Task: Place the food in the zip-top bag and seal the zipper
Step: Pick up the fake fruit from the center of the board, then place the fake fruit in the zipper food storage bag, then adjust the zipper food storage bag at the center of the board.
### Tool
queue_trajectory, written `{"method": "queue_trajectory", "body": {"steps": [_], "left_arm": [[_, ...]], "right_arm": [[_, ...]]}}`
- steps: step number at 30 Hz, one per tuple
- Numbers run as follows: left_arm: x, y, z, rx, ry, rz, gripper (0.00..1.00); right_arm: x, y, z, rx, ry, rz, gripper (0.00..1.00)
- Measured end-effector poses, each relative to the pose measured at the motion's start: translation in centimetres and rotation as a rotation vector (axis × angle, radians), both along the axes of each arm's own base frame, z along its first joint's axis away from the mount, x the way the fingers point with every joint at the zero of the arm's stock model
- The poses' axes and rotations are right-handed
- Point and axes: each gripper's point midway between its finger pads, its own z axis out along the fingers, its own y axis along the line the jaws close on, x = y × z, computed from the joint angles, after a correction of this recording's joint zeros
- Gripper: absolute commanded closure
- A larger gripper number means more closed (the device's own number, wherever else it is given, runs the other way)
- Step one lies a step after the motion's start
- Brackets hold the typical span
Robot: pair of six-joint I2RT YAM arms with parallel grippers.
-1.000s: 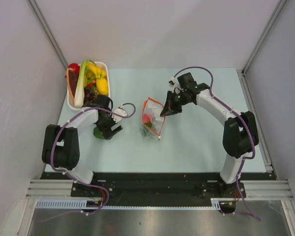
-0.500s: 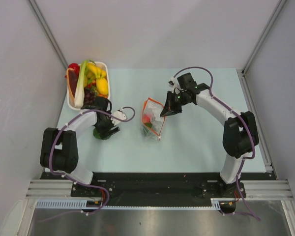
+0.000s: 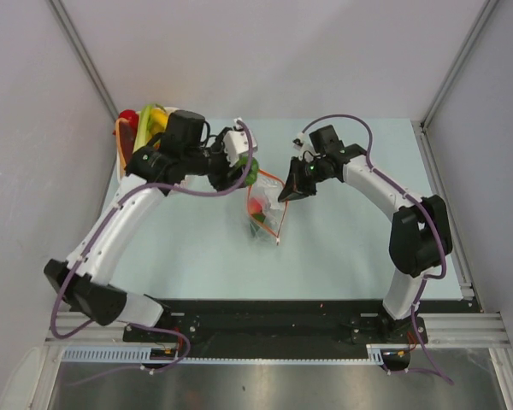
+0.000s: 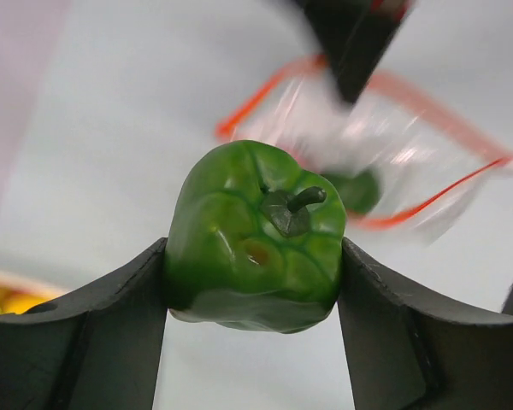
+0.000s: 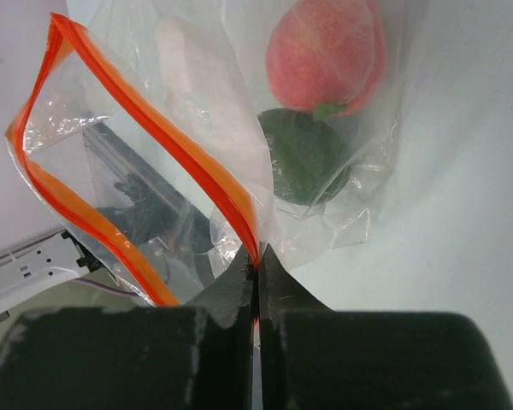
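Swinging green pepper (image 4: 252,231), clamped in L gripper (image 4: 252,256), up from table (image 3: 342,248) to 10 o'clock of bag (image 3: 265,212); R gripper (image 5: 256,266) pinching zipper (image 5: 167,145), mouth open. Drop-in prob. next.

Left arm (image 3: 111,235): white tube links, black joint housings (image 3: 90,295), purple cable (image 3: 201,194) run along outside. White camera block (image 3: 234,143) at wrist. Left gripper (image 4: 252,282): fingers (image 4: 77,342) matte black, wide wedge shape, faint grainy surface. Right arm (image 3: 372,184): same white links, black elbow (image 3: 419,235), thin purple lead (image 3: 342,118) looped at wrist. Right gripper (image 5: 256,273): black pads (image 5: 154,359), blocky, tapering to thin tips.
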Motion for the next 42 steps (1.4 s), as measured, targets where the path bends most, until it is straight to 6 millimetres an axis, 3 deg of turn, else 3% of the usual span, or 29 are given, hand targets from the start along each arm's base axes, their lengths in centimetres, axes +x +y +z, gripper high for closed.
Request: {"method": "queue_trajectory", "body": {"steps": [2,4,6,9,10,12,13,15,17,21,26,31,35,38,39,41,42], "left_arm": [[-2.5,-3.6,4.1,-0.120,-0.054,-0.086,0.69],[-5.2,-6.2,5.8,-0.190,-0.048,-0.165,0.69],[-7.3,-8.4,5.9,-0.232,-0.007,-0.230,0.69],[-7.9,-9.8,3.0,-0.216,0.072,-0.234,0.55],[-7.8,-9.9,1.7,-0.201,0.102,-0.223,0.42],[-7.2,-9.8,-2.0,-0.145,0.172,-0.174,0.32],[-7.0,-9.7,-3.4,-0.121,0.196,-0.155,0.21],[-6.5,-9.3,-6.5,-0.066,0.241,-0.108,0.10],[-6.2,-8.8,-8.1,-0.035,0.255,-0.071,0.00],[-5.4,-8.6,-7.3,-0.033,0.212,-0.046,0.00],[-5.8,-7.8,-4.3,-0.008,0.085,-0.174,0.01],[-7.9,-6.0,-3.1,0.077,-0.016,-0.356,0.09],[-8.5,-5.4,-5.3,0.187,-0.070,-0.474,0.15],[-9.5,-5.0,-8.5,0.281,-0.079,-0.551,0.36],[-9.8,-4.9,-9.7,0.316,-0.087,-0.576,0.53],[-10.6,-4.4,-11.9,0.382,-0.084,-0.616,0.69],[-10.8,-4.2,-12.5,0.409,-0.090,-0.634,0.88]], "right_arm": [[-0.1,0.1,0.4,0.009,-0.004,0.003,1.00],[-0.2,0.1,0.7,0.018,-0.007,0.006,1.00],[-0.3,0.1,1.1,0.026,-0.009,0.008,1.00],[-0.3,0.1,1.4,0.039,-0.006,0.008,1.00],[-0.3,0.0,1.5,0.042,-0.006,0.008,1.00],[-0.4,0.0,1.6,0.051,-0.003,0.009,1.00],[-0.4,-0.1,1.8,0.056,-0.002,0.009,1.00],[-0.5,-0.1,2.0,0.071,0.001,0.014,1.00],[-0.9,-0.1,2.2,0.084,0.008,0.022,1.00],[-1.3,0.0,2.4,0.103,0.017,0.039,1.00],[-1.6,0.1,2.6,0.121,0.013,0.065,1.00],[-1.7,0.2,2.7,0.128,0.008,0.079,1.00],[-1.8,0.2,2.7,0.133,0.007,0.086,1.00],[-1.9,0.2,2.7,0.134,0.007,0.091,1.00],[-2.0,0.2,2.7,0.134,0.005,0.092,1.00],[-2.0,0.2,2.8,0.133,-0.001,0.098,1.00],[-2.2,0.2,2.9,0.133,-0.003,0.102,1.00]]}}
